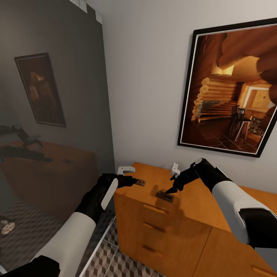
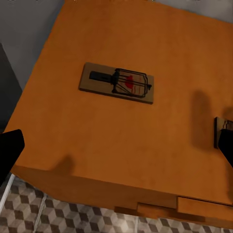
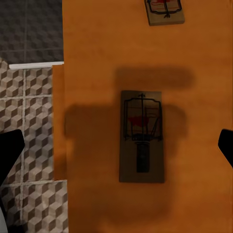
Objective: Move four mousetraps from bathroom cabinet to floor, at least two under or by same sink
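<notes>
The cabinet [image 1: 200,215] is orange-brown wood with a smooth, faintly satin top and slim wooden-looking bar handles on its drawer fronts. Each mousetrap [image 2: 116,83] on it, one near the top's left edge and another [image 3: 141,137] by its front edge, is a flat matt board of paler brown wood carrying thin dark metal wire and a red patch. The floor [image 3: 29,126] is tiled in a cube pattern with pale grout.

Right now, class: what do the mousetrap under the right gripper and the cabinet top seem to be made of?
The mousetrap looks like a flat, matt brown wooden board carrying thin dark wire parts, probably metal, with a red patch. The cabinet top looks like smooth orange-brown wood or veneer; no clear grain shows.
</notes>
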Tool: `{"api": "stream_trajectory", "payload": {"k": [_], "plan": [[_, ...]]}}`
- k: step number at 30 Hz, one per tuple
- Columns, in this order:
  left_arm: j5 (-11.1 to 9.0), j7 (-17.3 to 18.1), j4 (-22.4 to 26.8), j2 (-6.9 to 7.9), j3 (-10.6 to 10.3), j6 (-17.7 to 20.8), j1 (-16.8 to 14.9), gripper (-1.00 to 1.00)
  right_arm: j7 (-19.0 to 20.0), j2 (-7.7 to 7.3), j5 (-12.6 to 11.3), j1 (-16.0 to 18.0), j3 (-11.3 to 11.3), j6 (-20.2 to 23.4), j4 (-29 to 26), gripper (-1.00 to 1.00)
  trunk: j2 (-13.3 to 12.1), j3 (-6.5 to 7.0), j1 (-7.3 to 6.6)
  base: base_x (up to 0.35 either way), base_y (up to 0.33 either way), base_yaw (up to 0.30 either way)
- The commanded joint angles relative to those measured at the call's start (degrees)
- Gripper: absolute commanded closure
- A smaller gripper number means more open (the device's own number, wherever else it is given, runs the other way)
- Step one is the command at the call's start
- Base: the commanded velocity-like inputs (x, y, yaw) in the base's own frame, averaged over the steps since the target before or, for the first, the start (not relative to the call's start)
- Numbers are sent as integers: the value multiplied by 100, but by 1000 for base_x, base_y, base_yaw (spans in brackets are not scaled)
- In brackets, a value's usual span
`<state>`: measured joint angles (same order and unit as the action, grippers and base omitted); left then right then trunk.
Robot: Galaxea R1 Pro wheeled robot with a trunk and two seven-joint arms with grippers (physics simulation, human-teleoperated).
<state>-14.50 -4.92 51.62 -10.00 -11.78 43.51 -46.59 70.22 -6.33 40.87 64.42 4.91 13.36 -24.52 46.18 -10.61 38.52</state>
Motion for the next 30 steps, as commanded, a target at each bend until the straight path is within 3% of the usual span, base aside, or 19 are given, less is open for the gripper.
{"api": "stream_trajectory", "payload": {"k": [1,30], "plan": [[0,0,-1,0,0,0,0,-100,0,0,0,0,-2,0,0,-100,0,0,0,101,38,0],[-7,4,0,0,0,0,0,-100,2,0,0,0,1,0,0,-100,0,0,0,21,13,0]]}}
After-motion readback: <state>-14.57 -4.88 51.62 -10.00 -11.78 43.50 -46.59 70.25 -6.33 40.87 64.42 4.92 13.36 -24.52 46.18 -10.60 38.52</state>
